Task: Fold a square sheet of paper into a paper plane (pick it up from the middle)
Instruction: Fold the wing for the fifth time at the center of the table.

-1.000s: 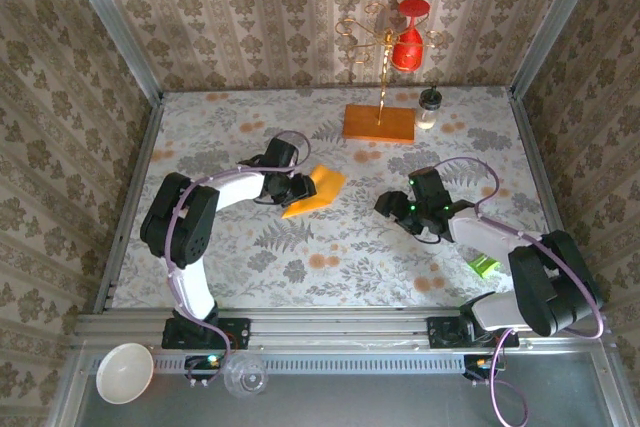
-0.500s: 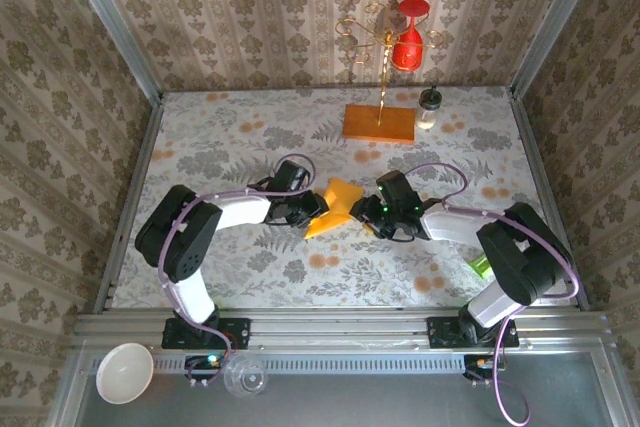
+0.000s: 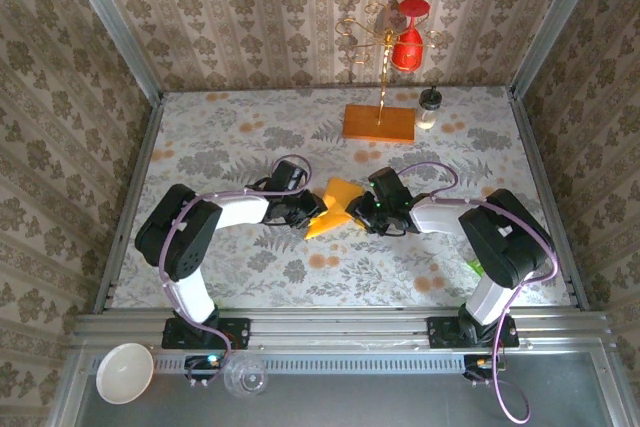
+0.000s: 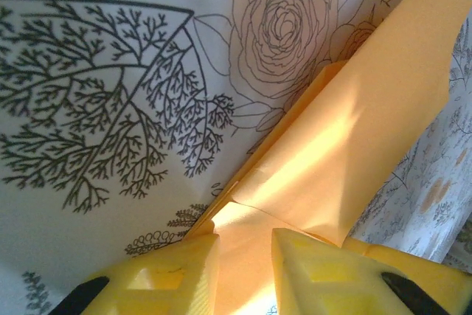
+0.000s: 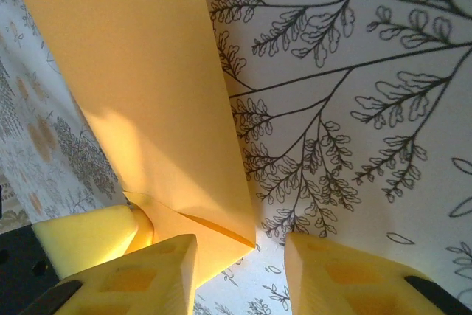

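Floral-printed tablecloth [image 3: 400, 257] underlies a mid-fold step: the partly folded orange-yellow paper sheet [image 3: 335, 206] sits at table centre, pinched at its 9 o'clock edge between the left gripper's [image 3: 312, 209] nearly closed yellow fingers [image 4: 158, 282]. The right gripper [image 3: 362, 211], at 3 o'clock, has its jaws narrowly apart, one finger on the paper's edge; grip uncertain. Next, judged: secure that hold, then crease.

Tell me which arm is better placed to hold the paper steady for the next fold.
Left, probably. In its wrist view the left gripper has the folded paper running between its fingers, closed around an edge. The right gripper has the paper's corner near one finger, with its jaws apart.
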Available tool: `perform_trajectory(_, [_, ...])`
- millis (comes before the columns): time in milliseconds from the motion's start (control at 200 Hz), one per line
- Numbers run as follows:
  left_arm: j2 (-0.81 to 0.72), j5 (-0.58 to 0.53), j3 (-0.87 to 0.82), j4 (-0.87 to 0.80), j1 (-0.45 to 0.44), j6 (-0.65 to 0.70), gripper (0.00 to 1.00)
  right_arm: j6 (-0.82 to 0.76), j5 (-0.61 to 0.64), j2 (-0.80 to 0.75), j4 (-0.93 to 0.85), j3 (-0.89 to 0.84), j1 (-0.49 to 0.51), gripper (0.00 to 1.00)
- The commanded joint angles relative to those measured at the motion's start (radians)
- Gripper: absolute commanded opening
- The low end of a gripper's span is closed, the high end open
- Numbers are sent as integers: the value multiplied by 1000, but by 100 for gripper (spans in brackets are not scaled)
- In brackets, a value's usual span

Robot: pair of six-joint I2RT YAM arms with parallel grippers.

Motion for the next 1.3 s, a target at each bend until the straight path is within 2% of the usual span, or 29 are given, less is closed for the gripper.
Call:
perform_trajectory(0, [38, -10, -23, -40, 5, -13, 28, 18, -11, 27, 39, 14, 9, 36])
perform_trajectory(380, [41, 2, -25, -34, 8, -14, 28, 40, -40, 51, 138, -5, 24, 32])
perform_trajectory(885, [37, 5, -23, -37, 14, -9, 28, 26, -24, 24, 168, -39, 25, 26])
perform_trajectory(1150, [16, 17, -9, -47, 21, 11, 29, 6, -12, 23, 162, -41, 25, 13])
perform_trajectory(1295, [-35, 19, 8, -58, 22, 83, 35, -14, 8, -9, 145, -36, 25, 4])
